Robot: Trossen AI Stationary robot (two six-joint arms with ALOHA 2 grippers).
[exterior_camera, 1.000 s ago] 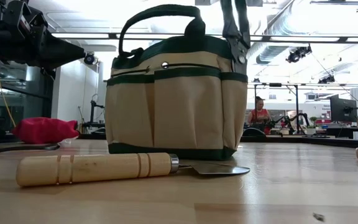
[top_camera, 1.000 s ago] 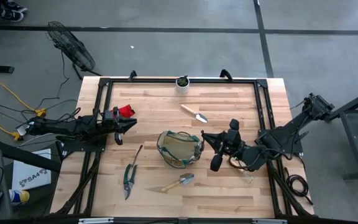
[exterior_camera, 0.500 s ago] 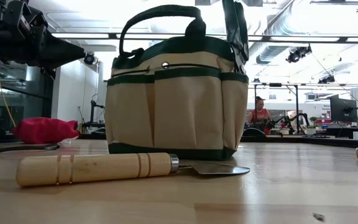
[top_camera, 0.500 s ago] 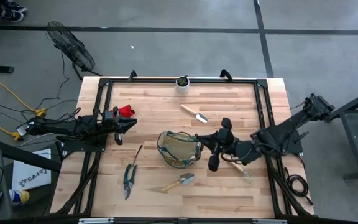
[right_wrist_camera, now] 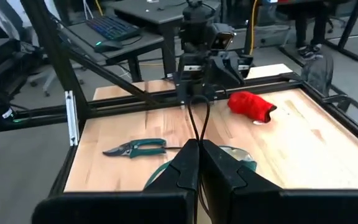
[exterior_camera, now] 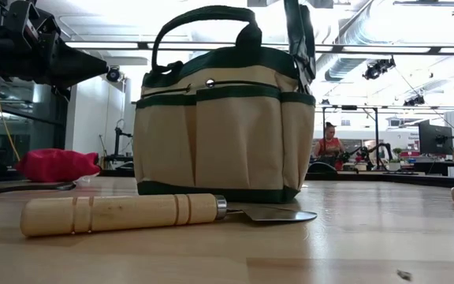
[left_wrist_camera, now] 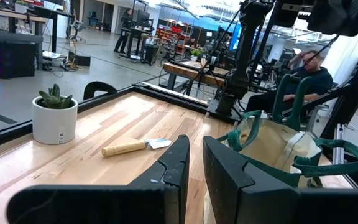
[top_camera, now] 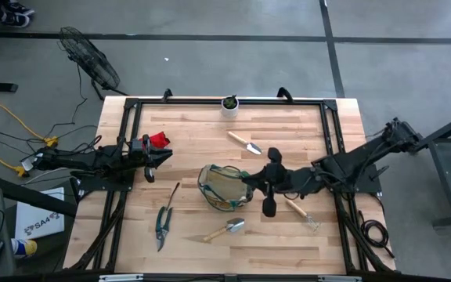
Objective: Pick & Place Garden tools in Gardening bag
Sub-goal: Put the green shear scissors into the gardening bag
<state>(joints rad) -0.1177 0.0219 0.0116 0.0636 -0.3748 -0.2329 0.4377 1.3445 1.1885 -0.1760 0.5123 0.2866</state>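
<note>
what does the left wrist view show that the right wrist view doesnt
Only the left wrist view shows the small white pot with a green plant and the wooden-handled metal trowel lying beside it. Only the right wrist view shows the dark-handled pruning shears, the crumpled red item and the waiting left arm behind them. Both show the round tan fabric bag with green trim and the wooden tabletop.

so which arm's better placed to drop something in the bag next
Right. Its tool is shut on a thin black item at the bag rim, while the left tool waits far off by the red item.
</note>
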